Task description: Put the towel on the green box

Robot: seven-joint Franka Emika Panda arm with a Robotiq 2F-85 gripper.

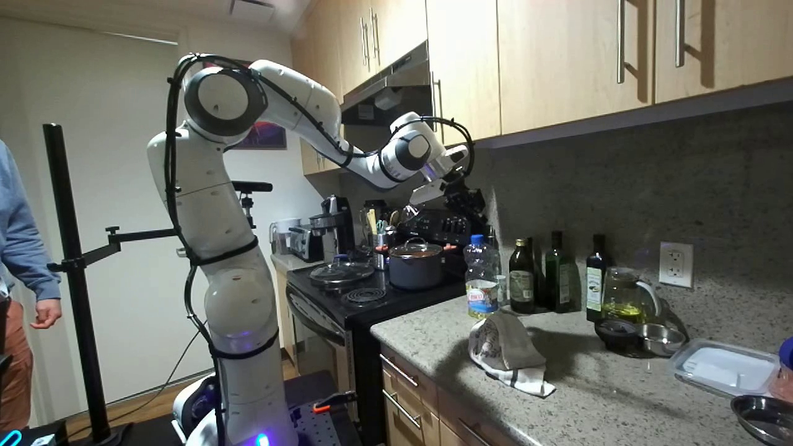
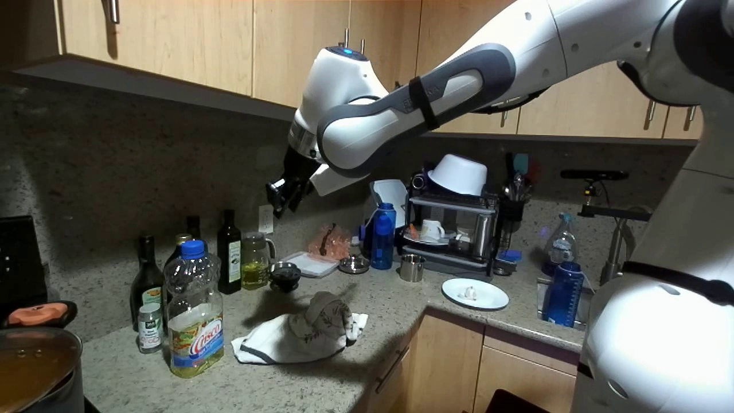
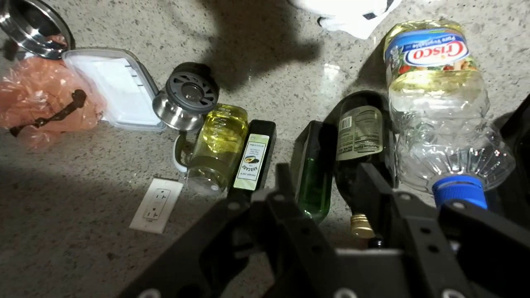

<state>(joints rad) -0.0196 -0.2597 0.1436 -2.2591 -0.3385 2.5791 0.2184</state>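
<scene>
A white and beige towel (image 1: 509, 350) with a dark stripe lies bunched on the counter, with a raised, rounded fold. It also shows in an exterior view (image 2: 304, 335), and only its edge shows at the top of the wrist view (image 3: 356, 16). My gripper (image 3: 325, 178) is open, with nothing between its fingers. In both exterior views the gripper (image 1: 474, 214) (image 2: 284, 201) hangs high above the counter, near the backsplash and well above the towel. No green box shows in any view; it is hidden or out of view.
A Crisco oil bottle (image 2: 195, 310) stands close beside the towel. Dark bottles (image 1: 521, 279) and a glass jug (image 1: 622, 294) stand along the backsplash. A pot (image 1: 416, 266) sits on the stove. A plastic container (image 1: 725, 365) and metal bowls line the counter. Cabinets (image 1: 576, 56) hang above.
</scene>
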